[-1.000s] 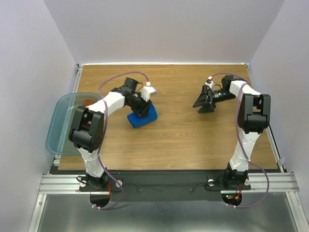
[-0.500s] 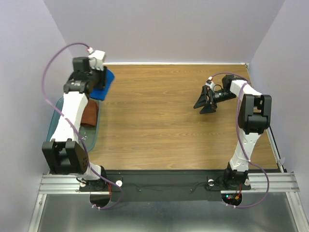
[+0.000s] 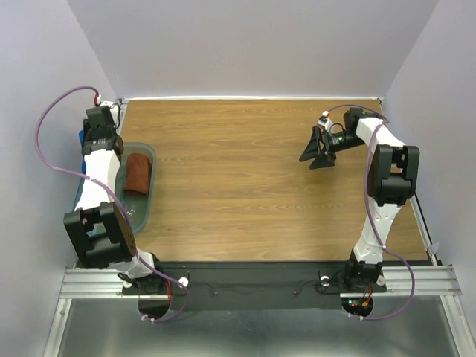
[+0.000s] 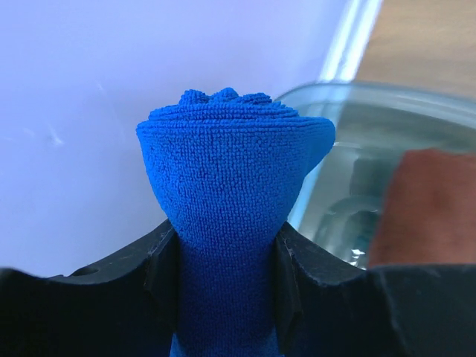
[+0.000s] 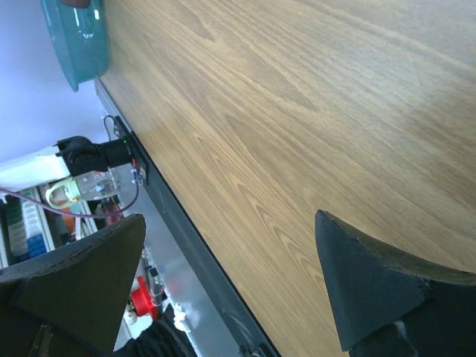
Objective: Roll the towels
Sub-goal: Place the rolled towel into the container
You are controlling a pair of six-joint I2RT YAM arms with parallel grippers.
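The royal blue towel (image 4: 234, 167) is a tight roll pinched between my left gripper's (image 4: 227, 249) fingers. In the top view only a blue sliver (image 3: 80, 137) shows beside the left gripper (image 3: 89, 143), which is at the far left edge, over the back end of the teal bin (image 3: 149, 204). The rust-brown towel (image 3: 138, 172) lies rolled inside the bin; it also shows in the left wrist view (image 4: 431, 201). My right gripper (image 3: 316, 149) is open and empty above the table at the back right; its jaws stand wide apart in the right wrist view (image 5: 230, 275).
The translucent teal bin stands at the table's left edge, partly hidden by the left arm; it also shows in the left wrist view (image 4: 372, 119) and the right wrist view (image 5: 74, 37). White walls enclose the wooden table (image 3: 253, 186) on three sides.
My left arm has carried the blue towel from the table's left middle up and leftward, to over the bin's far end. The right gripper has shifted only slightly.
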